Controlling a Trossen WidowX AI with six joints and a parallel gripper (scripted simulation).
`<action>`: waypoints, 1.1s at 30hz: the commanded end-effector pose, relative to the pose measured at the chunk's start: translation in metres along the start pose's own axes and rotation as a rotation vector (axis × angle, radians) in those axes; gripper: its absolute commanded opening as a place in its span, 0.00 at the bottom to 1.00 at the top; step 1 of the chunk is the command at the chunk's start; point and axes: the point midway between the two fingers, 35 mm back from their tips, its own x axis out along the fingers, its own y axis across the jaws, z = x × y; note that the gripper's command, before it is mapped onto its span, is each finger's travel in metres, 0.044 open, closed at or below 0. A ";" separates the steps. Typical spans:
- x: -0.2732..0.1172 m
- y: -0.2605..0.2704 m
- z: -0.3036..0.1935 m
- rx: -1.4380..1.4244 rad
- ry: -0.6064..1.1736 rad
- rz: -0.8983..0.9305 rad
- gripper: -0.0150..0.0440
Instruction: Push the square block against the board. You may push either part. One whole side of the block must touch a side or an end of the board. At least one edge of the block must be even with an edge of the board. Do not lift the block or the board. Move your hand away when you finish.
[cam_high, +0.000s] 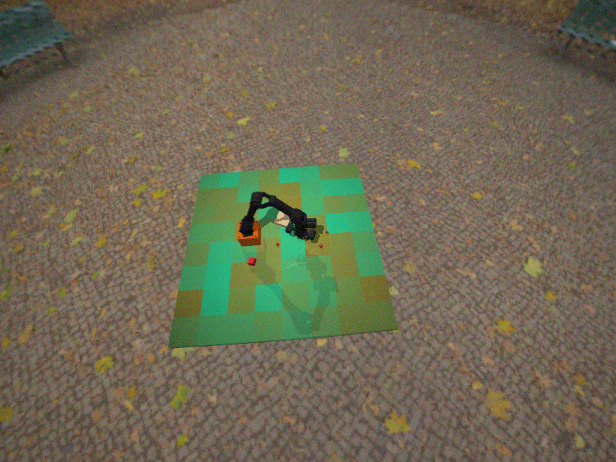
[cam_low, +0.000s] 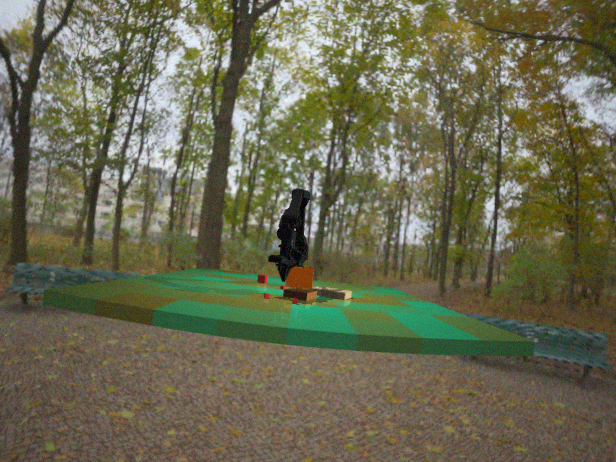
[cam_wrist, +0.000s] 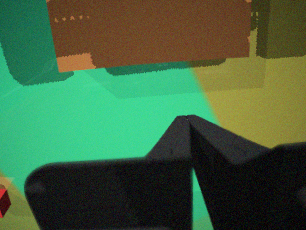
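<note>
The square block (cam_low: 300, 294) (cam_wrist: 150, 35) is brown and lies flat. It fills the top of the wrist view, mostly in shadow; the arm hides it in the top view. The pale board (cam_high: 282, 219) (cam_low: 344, 295) lies flat beside the block, to its right in the exterior view, and is partly covered by the arm in the top view. Whether they touch cannot be told. My gripper (cam_low: 284, 280) (cam_wrist: 185, 124) is shut and empty. In the wrist view, its tips stand apart from the block's near side, with green surface between.
The orange arm base (cam_high: 249, 234) (cam_low: 300, 276) stands on the patchwork mat (cam_high: 300, 320) (cam_low: 260, 325). A larger red cube (cam_high: 251, 261) (cam_low: 262, 279) lies near the base. Small red cubes (cam_high: 277, 244) (cam_high: 321, 246) (cam_high: 326, 232) lie around the work area.
</note>
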 end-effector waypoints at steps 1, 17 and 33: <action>0.041 0.010 -0.003 0.012 0.010 0.037 0.25; 0.044 0.009 0.005 0.012 0.009 0.037 0.25; 0.044 0.008 0.020 0.012 0.008 0.037 0.25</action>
